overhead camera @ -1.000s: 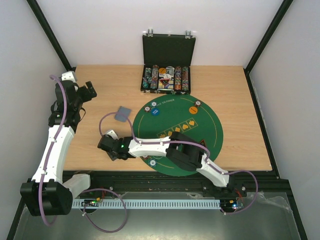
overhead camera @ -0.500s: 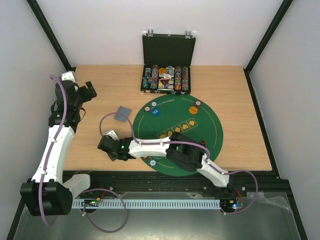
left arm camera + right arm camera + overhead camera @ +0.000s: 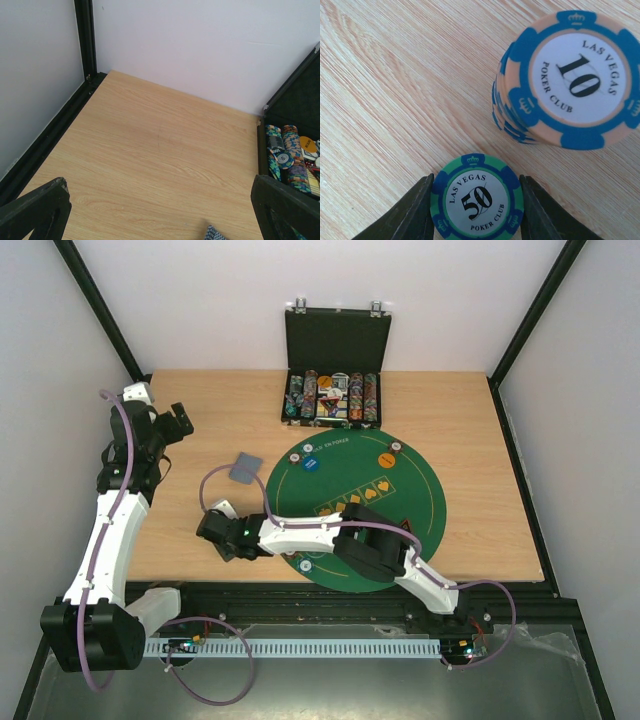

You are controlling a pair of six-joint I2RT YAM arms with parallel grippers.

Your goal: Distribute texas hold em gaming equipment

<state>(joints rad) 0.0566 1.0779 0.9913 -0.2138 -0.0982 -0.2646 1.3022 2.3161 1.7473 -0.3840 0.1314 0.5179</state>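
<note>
My right gripper [image 3: 476, 186] is shut on a green-and-blue "50" poker chip [image 3: 478, 202] that lies flat on the wood, with a finger touching each side. A stack of peach-and-blue "10" chips [image 3: 570, 80] stands just beyond it. In the top view this gripper [image 3: 223, 531] is low over the table, left of the green felt mat [image 3: 420, 490]. A grey-blue card stack [image 3: 243, 468] lies left of the mat, and its corner shows in the left wrist view [image 3: 215, 234]. A blue button [image 3: 311, 463] and an orange button [image 3: 385, 459] sit on the mat. My left gripper [image 3: 172, 423] is open and empty, raised at the far left.
The open black case [image 3: 333, 340] with chip rows [image 3: 286, 159] stands at the back centre. Single chips lie on the mat's edge [image 3: 296, 451], [image 3: 396, 448], [image 3: 305, 565]. The right arm lies across the mat's near part. A black frame post [image 3: 84, 35] borders the left.
</note>
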